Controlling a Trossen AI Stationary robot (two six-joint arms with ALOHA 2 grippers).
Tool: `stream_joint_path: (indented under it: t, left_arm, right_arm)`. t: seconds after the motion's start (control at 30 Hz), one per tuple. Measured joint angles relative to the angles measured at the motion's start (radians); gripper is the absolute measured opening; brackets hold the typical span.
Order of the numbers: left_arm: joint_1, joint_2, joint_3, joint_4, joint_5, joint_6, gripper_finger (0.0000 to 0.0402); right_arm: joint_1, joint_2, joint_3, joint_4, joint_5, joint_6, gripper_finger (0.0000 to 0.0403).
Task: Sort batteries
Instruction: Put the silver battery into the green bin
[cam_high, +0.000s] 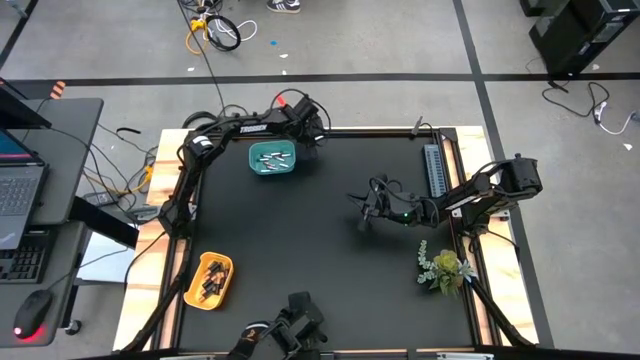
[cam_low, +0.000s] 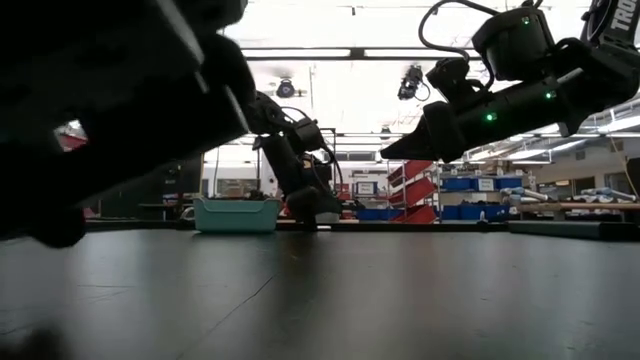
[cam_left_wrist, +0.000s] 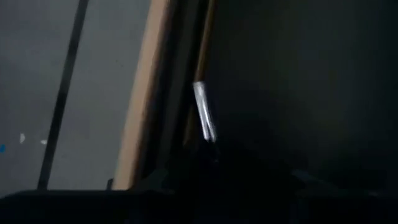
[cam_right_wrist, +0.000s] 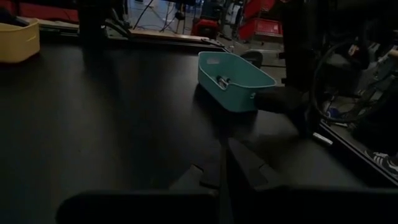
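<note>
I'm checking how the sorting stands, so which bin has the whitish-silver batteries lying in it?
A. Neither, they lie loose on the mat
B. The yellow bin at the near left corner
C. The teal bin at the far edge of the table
C: in the high view, whitish-silver batteries lie inside the teal bin at the far edge, while the yellow bin holds darker ones.

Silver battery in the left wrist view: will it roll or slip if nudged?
Probably rolls: the silver battery is a slim smooth cylinder. Its shiny skin likely slips in a loose grip. Looks rigid; unlikely to bend.
</note>
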Motion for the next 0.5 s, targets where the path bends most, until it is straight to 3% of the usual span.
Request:
stream_joint_path:
  t: [0.5]
  left_arm:
    - [-0.005, 0.003, -0.002, 0.003, 0.006, -0.002, 0.0131]
  right_arm:
    - [0.003, -0.001, 0.000, 0.007, 0.000, -0.007, 0.0012]
